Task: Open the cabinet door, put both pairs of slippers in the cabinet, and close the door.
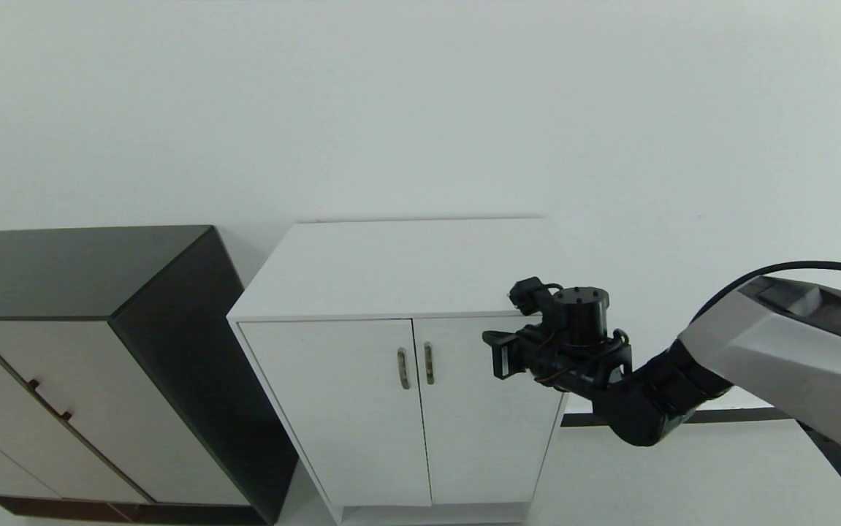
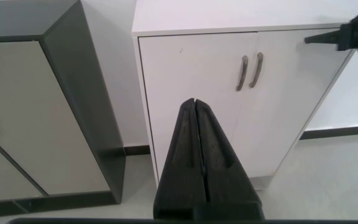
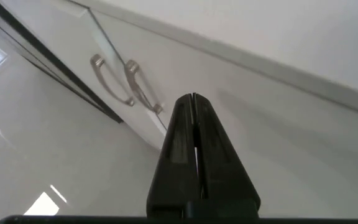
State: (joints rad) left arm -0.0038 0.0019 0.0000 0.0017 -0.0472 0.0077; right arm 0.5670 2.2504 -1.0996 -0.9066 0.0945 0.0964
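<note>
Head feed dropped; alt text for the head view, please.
The white cabinet stands against the wall, both doors shut, two metal handles side by side at the centre. The right tool hangs in front of the right door, near its top, right of the handles. A dark cabinet stands at its left.

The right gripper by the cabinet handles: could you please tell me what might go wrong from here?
1. The right gripper is shut; unless it opens first, it may push against the right handle instead of gripping it.
2. The two handles sit close together, so it could snag the left handle too.
</note>
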